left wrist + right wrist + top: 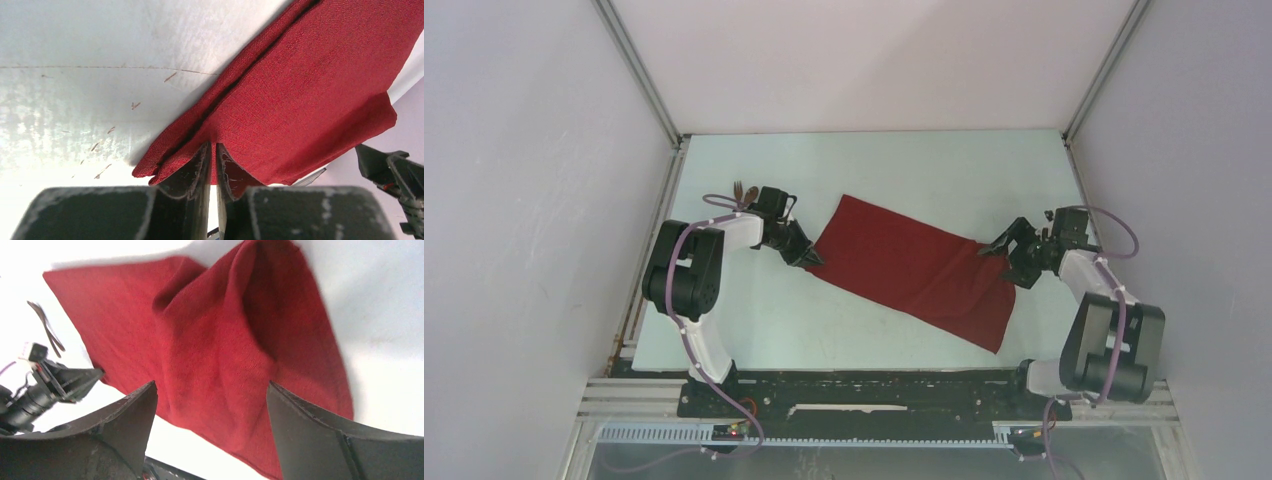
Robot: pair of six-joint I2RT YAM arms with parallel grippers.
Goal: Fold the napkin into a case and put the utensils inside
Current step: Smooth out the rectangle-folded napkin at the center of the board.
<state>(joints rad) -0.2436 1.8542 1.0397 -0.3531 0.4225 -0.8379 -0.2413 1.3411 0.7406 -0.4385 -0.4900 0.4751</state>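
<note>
The dark red napkin (pixel 911 268) lies folded in a long slanted band across the middle of the table. My left gripper (pixel 809 257) is shut on the napkin's left end; in the left wrist view the cloth (pixel 295 95) is pinched between the closed fingertips (pixel 213 150). My right gripper (pixel 1001 258) is open at the napkin's right end, its jaws wide apart over the cloth (pixel 215 370), and it holds nothing. The dark brown fork and spoon (pixel 743 190) lie at the far left behind my left arm; they show as thin dark shapes in the right wrist view (pixel 46 326).
Grey enclosure walls stand close on the left, right and back. The black rail (pixel 864 385) with both arm bases runs along the near edge. The pale table (pixel 904 170) extends behind the napkin.
</note>
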